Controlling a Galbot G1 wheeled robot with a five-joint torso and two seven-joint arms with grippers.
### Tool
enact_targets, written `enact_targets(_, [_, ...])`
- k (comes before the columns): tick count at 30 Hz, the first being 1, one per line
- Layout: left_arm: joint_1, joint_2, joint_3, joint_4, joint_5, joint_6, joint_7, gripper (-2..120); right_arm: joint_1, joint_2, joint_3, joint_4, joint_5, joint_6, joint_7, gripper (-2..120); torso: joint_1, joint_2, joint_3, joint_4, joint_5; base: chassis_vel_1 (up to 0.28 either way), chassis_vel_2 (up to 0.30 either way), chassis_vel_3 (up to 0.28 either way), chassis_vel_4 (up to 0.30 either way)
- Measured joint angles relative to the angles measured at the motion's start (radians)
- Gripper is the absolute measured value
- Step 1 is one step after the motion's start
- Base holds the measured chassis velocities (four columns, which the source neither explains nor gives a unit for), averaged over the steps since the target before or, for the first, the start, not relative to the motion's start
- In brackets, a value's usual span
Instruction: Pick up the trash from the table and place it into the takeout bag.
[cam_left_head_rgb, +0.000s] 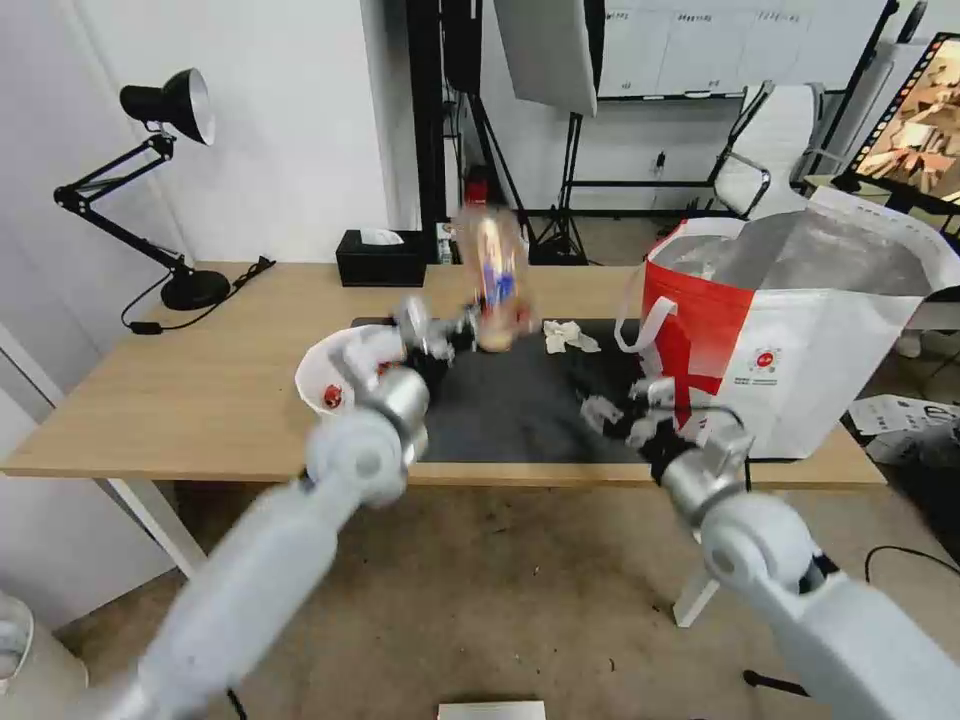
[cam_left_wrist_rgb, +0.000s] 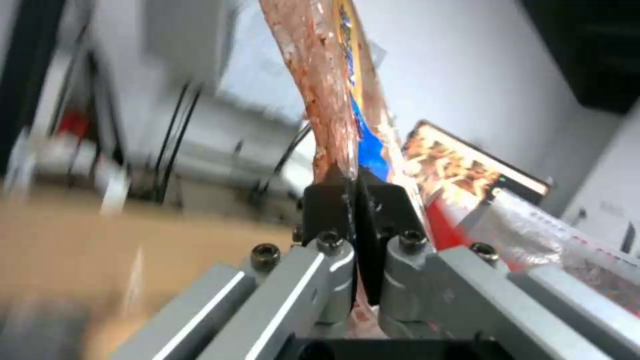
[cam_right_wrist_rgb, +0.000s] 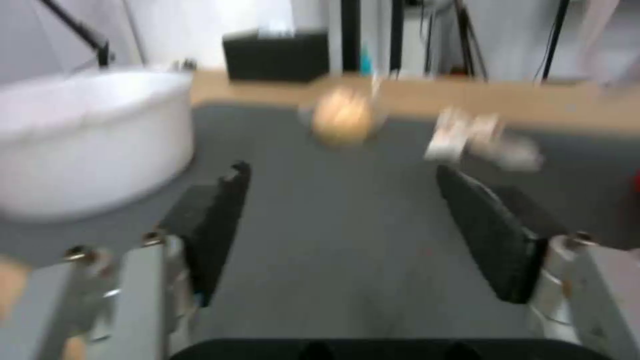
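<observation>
Head view: left claw (cam_left_head_rgb: 470, 325) holds plastic bag upright.

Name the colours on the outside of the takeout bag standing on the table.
White with a red panel, seen best in the head view: takeout bag.

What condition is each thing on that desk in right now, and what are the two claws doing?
Left gripper: shut on the clear plastic bag, held upright above the mat.
Right gripper: open, empty, low over the mat.
Takeout bag: standing open.
White bowl: upright on the table.
Crumpled tissue: lying on the mat.
Tan bundle: lying on the mat.
</observation>
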Motion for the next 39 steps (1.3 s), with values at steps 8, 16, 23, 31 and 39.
enact_targets(8, [-0.416, -0.143, 0.314, 0.249, 0.152, -0.044, 0.102, 0, -0.094, 0.1, -0.023, -0.012, -0.137, -0.005, -0.033, 100, 0.0, 0.0, 0.0, -0.0004, 0.0004, 0.0, 0.0, 0.0, 0.0])
enact_targets(16, [-0.591, -0.347, 0.506, 0.515, 0.337, -0.076, 0.235, 0, -0.119, 0.142, -0.023, 0.001, -0.167, -0.008, -0.039, 100, 0.0, 0.0, 0.0, -0.0007, 0.0005, 0.0, 0.0, 0.0, 0.0])
enact_targets(23, [-0.624, -0.387, 0.569, 0.6, 0.42, -0.032, 0.298, 0, -0.142, 0.138, 0.0, 0.025, -0.167, -0.008, -0.046, 100, 0.0, 0.0, 0.0, 0.0, 0.0001, 0.0, 0.0, 0.0, 0.0])
enact_targets(31, [-0.623, -0.389, 0.589, 0.6, 0.391, -0.015, 0.304, 11, -0.142, 0.123, 0.006, 0.026, -0.162, -0.004, -0.057, 100, 0.0, 0.0, 0.0, -0.0001, 0.0001, 0.0, 0.0, 0.0, 0.0])
enact_targets(39, [-0.617, -0.38, 0.566, 0.575, 0.329, -0.01, 0.292, 41, -0.142, 0.122, 0.01, 0.022, -0.157, -0.004, -0.058, 100, 0.0, 0.0, 0.0, -0.0001, 0.0001, 0.0, 0.0, 0.0, 0.0])
